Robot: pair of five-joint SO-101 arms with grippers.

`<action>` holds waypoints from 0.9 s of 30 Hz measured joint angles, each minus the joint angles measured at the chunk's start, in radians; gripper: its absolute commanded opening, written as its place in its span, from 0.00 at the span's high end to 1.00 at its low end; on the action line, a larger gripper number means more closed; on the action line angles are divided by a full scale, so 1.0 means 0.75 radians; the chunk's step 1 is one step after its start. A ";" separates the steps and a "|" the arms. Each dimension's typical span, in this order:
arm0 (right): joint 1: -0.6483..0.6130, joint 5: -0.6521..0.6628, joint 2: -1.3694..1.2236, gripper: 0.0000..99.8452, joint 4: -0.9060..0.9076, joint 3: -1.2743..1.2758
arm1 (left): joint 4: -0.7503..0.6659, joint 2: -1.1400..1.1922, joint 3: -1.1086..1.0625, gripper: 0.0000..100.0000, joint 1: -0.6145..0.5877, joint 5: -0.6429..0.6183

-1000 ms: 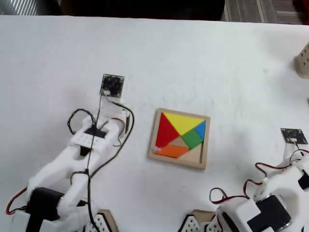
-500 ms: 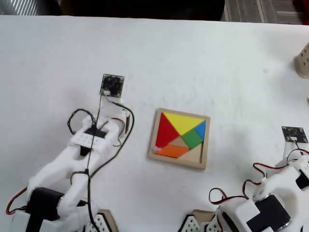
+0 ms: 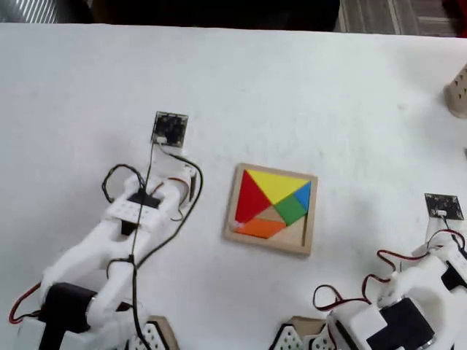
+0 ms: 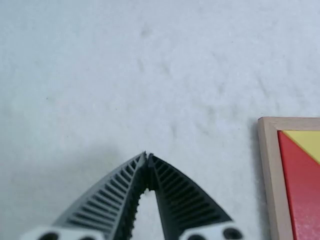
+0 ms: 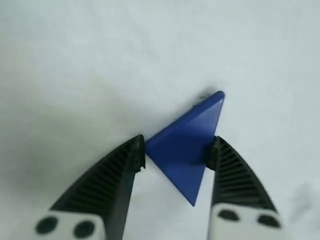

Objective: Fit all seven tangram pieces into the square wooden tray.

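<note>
Table (image 3: 292, 87): covered with a white cloth; it carries both arms and the tray.
Left arm (image 3: 109, 233): white, with black cables, at the near left part of the table; its end is just beside the left side of the tray.
Right arm (image 3: 408, 306): white, with red cables, at the near right corner, well apart from the tray.
Square wooden tray (image 3: 271, 242): lies flat near the middle of the table, between the two arms, turned a little.
Pieces in the tray: a red triangle (image 3: 252, 198) and a yellow triangle (image 3: 277, 184) are the big ones; a green piece (image 3: 290, 208), a light blue triangle (image 3: 303, 195) and an orange piece (image 3: 259, 228) are smaller. Bare wood shows in the tray's near right part.
Left gripper (image 4: 146, 159): the tips meet and nothing is between them; it is over the cloth, with the tray's corner near.
Right gripper (image 5: 176, 146): the jaws are clamped on the dark blue triangle, one finger on each side.
Dark blue triangle (image 5: 187, 145): between the right fingers, over the white cloth; I cannot tell if it rests on the cloth.
</note>
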State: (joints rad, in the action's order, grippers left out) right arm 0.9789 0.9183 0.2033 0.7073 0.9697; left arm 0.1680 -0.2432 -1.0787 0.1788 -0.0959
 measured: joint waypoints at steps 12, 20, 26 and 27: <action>0.020 0.000 0.000 0.92 -0.020 -0.002 | 0.000 0.000 0.000 0.98 0.000 0.000; 0.029 0.000 -0.012 0.92 0.006 -0.051 | 0.000 0.000 0.000 0.98 0.000 0.000; 0.037 -0.016 -0.014 0.92 0.160 -0.151 | 0.000 0.000 0.000 0.98 0.000 0.000; 0.037 -0.041 -0.014 0.92 0.186 -0.174 | 0.000 0.000 0.000 0.98 0.000 0.000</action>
State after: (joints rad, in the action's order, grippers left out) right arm 1.0065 0.8876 0.1926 0.8470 0.8393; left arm 0.1680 -0.2432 -1.0787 0.1788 -0.0959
